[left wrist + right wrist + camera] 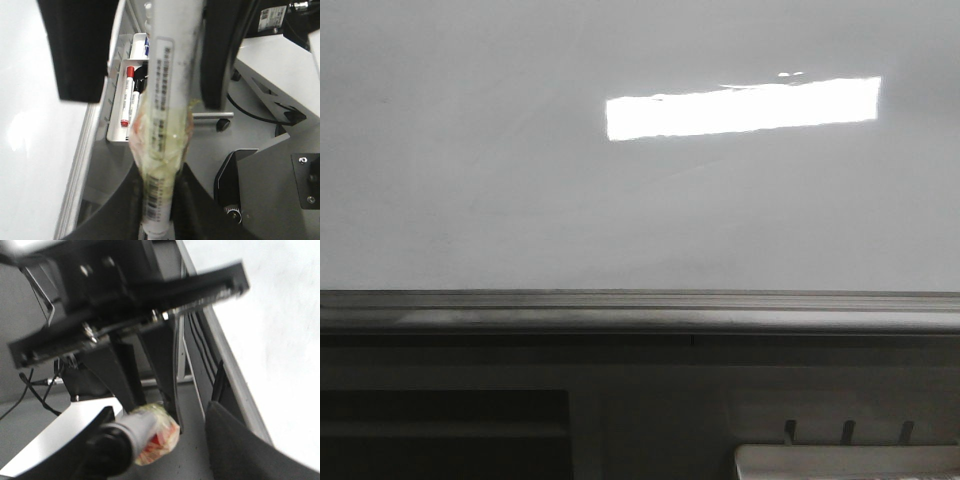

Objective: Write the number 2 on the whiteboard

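Observation:
The whiteboard (520, 170) fills the front view, glossy and blank, with a bright rectangular reflection (740, 105) and a grey rail (640, 310) along its near edge. No number 2 shows on it. Neither gripper is in the front view. My left gripper (160, 200) is shut on a white marker (172, 65) wrapped in yellowish tape, beside the whiteboard's edge (30, 100). My right gripper (160, 450) is open, its black fingers (75, 50) standing on either side of the marker's far end. The marker's dark end (115, 445) lies between them.
A small white tray (850, 460) sits below the rail at the front right. In the left wrist view the tray (116, 136) holds a red-capped marker (125, 95) and a black-capped one (140, 80). Grey machine housing and black cables lie beside the arms.

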